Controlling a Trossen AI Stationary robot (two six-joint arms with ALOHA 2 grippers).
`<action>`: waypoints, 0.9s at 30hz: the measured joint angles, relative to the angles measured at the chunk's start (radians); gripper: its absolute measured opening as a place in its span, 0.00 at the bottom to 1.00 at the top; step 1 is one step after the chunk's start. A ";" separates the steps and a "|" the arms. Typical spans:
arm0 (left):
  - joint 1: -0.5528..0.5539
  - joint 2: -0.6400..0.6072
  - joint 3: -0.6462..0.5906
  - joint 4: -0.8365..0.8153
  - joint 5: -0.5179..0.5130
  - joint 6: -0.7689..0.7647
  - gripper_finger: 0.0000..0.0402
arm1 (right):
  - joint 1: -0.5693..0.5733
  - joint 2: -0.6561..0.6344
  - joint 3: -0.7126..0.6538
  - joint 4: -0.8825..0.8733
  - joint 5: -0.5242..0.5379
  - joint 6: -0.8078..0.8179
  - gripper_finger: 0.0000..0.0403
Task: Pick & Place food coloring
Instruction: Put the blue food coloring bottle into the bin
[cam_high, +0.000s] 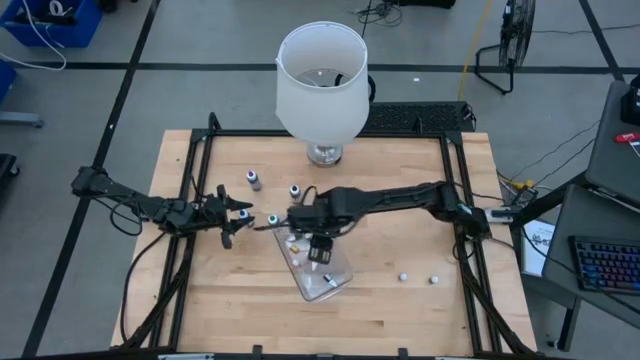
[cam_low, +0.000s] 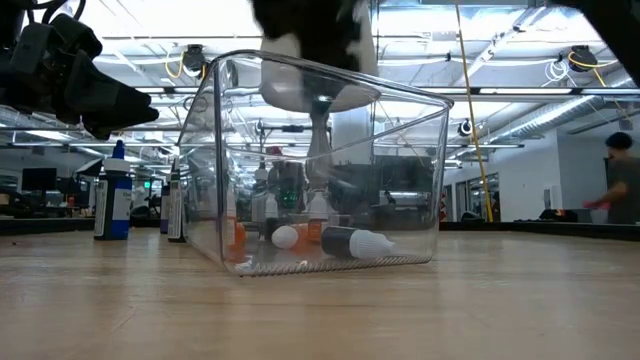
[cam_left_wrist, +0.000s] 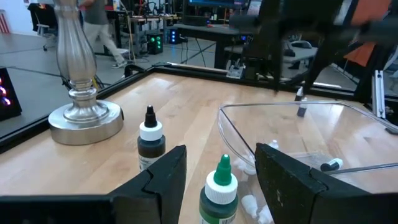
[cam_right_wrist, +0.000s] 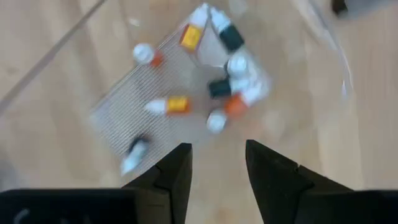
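While the left gripper is open near a green-capped bottle, the right gripper hangs apart, empty, above the tray of bottles.

Grey floor, floor fan, ceiling lights.

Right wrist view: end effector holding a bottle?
No. The right end effector hangs open with nothing between its fingers, above the clear tray where the food coloring bottles lie.
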 joint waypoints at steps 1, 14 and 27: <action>0.000 0.000 0.000 0.000 0.000 0.000 0.48 | 0.014 -0.022 0.000 -0.027 0.000 0.045 0.34; 0.000 0.000 0.000 0.000 0.000 0.000 0.48 | 0.327 -0.193 -0.116 -0.229 0.132 0.506 0.34; 0.000 0.000 0.000 0.000 0.000 0.000 0.48 | 0.462 -0.408 -0.709 -0.148 0.054 0.894 0.36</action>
